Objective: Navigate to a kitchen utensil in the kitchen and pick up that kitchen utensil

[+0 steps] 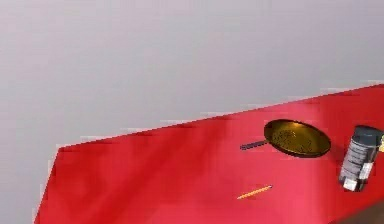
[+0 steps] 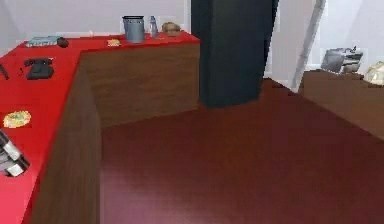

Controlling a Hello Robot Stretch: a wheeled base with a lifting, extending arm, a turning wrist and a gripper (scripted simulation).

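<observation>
End effector: I cannot tell its state.
Counter point(image 1: 150, 170): red, against a grey wall.
Stick point(image 1: 254, 190): thin, orange, lying on the counter.
Pan point(image 1: 297, 138): on the counter, forward view's right, handle pointing left.
Jar point(image 1: 360, 157): upright, near the pan.

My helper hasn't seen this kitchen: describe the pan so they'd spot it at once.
On the red counter, look toward the forward view's right. The pan lies there, round and golden inside, its dark handle pointing left. Its neighbours are an upright jar and a thin orange stick.
</observation>
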